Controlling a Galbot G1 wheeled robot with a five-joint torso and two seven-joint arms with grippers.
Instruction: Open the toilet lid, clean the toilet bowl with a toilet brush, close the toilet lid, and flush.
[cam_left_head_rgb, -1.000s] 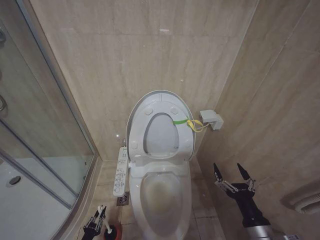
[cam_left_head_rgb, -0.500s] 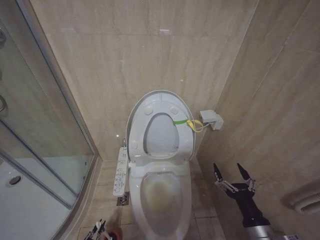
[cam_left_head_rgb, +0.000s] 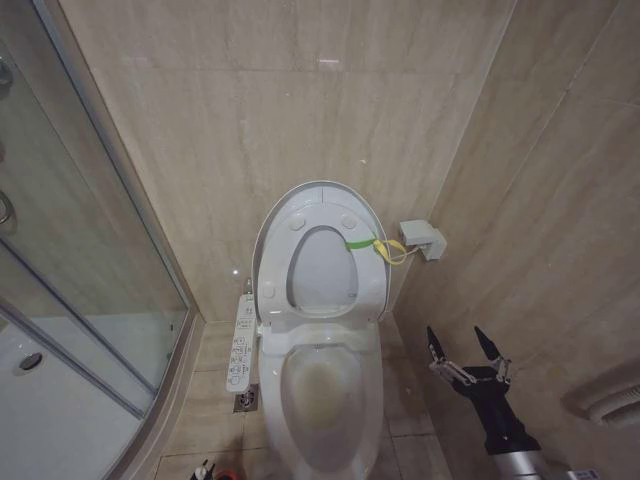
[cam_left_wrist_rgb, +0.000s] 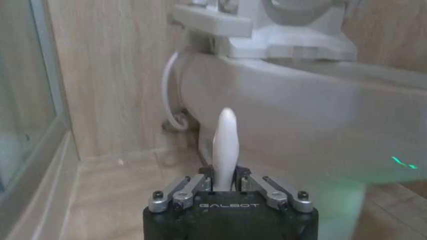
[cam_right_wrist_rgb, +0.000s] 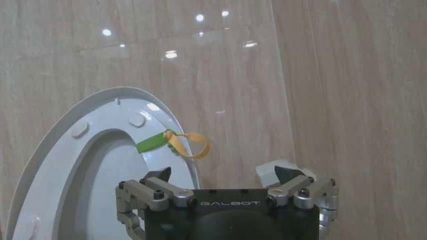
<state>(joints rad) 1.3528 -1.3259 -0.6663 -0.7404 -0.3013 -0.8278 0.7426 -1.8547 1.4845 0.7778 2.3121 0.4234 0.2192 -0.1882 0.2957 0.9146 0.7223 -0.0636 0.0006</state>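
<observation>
Left hand (cam_left_wrist_rgb: 225, 184) sank lower, pinching slim white toilet brush (cam_left_wrist_rgb: 225, 145).

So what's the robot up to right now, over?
Left tool shut on toilet brush, low beside the toilet bowl. Right tool open, idle near the right wall. Toilet lid up. Nothing in the way.

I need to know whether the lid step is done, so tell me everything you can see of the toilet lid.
The toilet lid is a glossy white oval of what looks like plastic. It stands raised, leaning back toward the beige tiled wall, so its underside faces the room. The seat ring is raised too and lies against it. Round bumpers dot that upright face. A green-and-yellow band is tied at its edge on the robot's right side. Neither gripper touches it; the right gripper hangs open, lower and off to the right.
</observation>
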